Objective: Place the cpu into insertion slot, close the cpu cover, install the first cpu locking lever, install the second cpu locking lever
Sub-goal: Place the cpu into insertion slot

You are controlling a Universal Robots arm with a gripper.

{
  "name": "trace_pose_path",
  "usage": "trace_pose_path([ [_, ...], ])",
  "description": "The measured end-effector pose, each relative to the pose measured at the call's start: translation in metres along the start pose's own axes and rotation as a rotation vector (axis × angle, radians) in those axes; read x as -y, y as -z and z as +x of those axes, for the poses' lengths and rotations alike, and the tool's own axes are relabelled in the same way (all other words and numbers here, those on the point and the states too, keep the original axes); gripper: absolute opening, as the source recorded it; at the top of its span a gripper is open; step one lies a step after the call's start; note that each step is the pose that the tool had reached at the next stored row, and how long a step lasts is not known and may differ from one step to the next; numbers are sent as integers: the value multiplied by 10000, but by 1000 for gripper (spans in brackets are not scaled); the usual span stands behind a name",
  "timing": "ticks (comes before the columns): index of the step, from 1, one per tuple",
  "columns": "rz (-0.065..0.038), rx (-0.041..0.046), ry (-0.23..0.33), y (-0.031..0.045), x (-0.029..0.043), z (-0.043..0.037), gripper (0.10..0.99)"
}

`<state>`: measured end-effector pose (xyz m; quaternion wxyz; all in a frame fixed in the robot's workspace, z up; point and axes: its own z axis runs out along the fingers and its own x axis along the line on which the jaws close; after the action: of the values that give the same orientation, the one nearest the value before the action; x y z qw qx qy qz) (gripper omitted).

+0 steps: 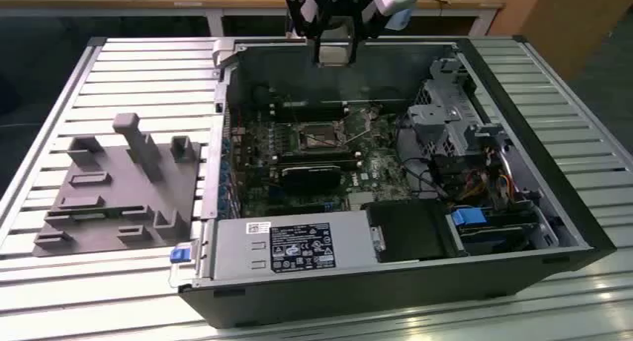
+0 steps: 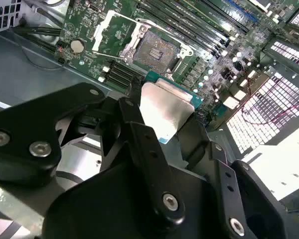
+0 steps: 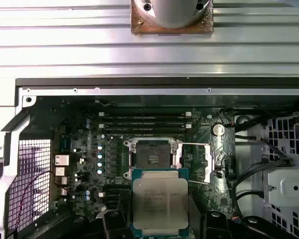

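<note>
Hand [image 2: 165,122] grips cpu [image 2: 167,102], held above insertion slot [image 2: 156,50].

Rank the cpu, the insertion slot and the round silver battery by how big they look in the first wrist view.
1. the cpu, but it is nearer the camera, so its lead over the slot is unsure.
2. the insertion slot.
3. the round silver battery, clearly smallest.
</note>
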<state>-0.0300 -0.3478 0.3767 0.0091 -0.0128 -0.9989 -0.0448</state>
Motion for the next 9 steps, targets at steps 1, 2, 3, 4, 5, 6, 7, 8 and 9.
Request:
trace_pose_path([
  [1,0,0,0,0,0,0,541],
  [2,0,0,0,0,0,0,541],
  [3,0,0,0,0,0,0,541],
  [4,0,0,0,0,0,0,541],
  [5,0,0,0,0,0,0,541],
  [6,1,0,1,-2,0,0,541],
  [7,0,10,1,-6,0,3,541],
  [8,0,19,2,-13,1,3,541],
  [9,0,26,3,-20,2,4,541],
])
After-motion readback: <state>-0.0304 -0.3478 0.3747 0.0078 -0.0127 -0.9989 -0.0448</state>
